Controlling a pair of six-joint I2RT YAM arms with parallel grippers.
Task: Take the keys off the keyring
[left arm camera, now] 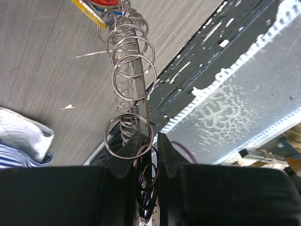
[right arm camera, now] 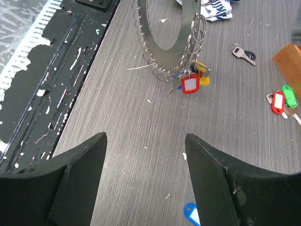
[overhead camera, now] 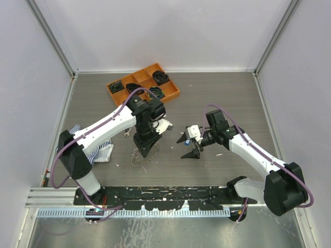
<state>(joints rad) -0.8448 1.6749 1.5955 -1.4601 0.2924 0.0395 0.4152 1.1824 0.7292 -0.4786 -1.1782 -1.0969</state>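
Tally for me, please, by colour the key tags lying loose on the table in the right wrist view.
Red tag: 1
Green tag: 1
Blue tag: 1
Dark tag, hue unclear: 1
Total: 4

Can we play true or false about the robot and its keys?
1. The left claw is pinching the keyring. True.
2. The right claw is squeezed shut. False: it is open and holds nothing.
3. Some loose keys lie on the table. True.
4. The tray at the back is blue. False: it is orange.
5. A red-tagged key hangs on the keyring. True.
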